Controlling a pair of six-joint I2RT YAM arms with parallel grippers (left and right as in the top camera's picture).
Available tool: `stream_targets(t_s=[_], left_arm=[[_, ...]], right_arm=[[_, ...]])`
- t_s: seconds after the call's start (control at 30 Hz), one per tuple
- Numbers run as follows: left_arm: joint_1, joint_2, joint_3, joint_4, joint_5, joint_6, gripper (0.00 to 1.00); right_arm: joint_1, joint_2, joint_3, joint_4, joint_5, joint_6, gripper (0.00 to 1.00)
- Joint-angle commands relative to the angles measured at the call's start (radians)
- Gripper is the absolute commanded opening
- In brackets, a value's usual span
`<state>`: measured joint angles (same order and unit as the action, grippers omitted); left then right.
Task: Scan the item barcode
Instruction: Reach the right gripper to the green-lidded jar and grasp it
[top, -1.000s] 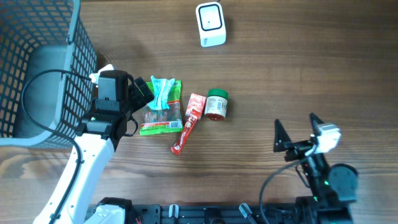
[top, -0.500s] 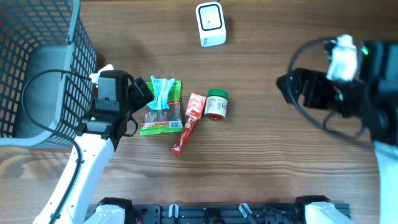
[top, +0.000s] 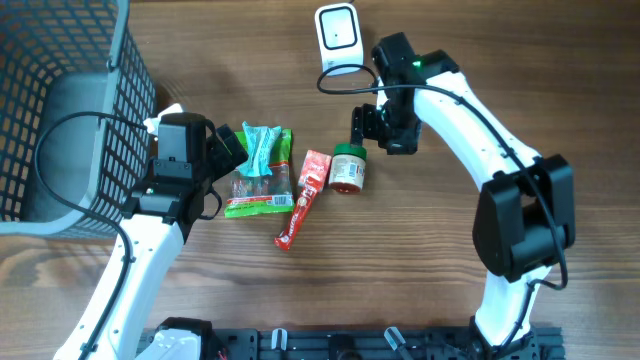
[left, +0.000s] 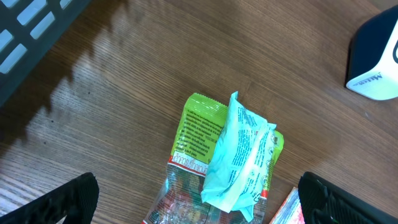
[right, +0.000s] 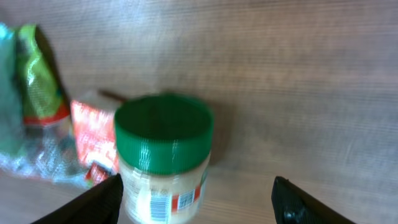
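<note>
Right jaws: spread wider than the jar (right: 163, 155), gripping nothing. Jar: upright on the table (top: 500, 60), between the jaws, nearer one finger than the other (blurred view, contact unclear). Risks on closing: uneven squeeze, pushing the round body out of the jaws or into the red sachet (right: 93, 134) just outside them; barcode covered by a finger. Left jaws: fully spread, empty, above the green packet (left: 230, 149).
</note>
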<state>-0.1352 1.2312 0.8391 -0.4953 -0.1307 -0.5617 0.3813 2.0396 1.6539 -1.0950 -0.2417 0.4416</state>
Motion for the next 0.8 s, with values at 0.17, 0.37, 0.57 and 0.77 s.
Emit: stream_targets(t_s=[0.17,0.37,0.57,0.77], left_arm=[[0.005,-0.005,0.007,0.002,-0.010,0.011,1.00],[0.005,-0.005,0.007,0.002,-0.010,0.012,1.00],[0.005,-0.005,0.007,0.002,-0.009,0.011,1.00],[0.005,-0.005,0.007,0.002,-0.009,0.011,1.00]], right_arm=[[0.123,0.048,0.006,0.137,0.217,0.037,0.81],[0.171,0.052,-0.044,0.156,0.287,0.086,0.81],[0.171,0.052,-0.115,0.186,0.264,0.143,0.80],[0.171,0.051,-0.171,0.253,0.209,0.135,0.68]])
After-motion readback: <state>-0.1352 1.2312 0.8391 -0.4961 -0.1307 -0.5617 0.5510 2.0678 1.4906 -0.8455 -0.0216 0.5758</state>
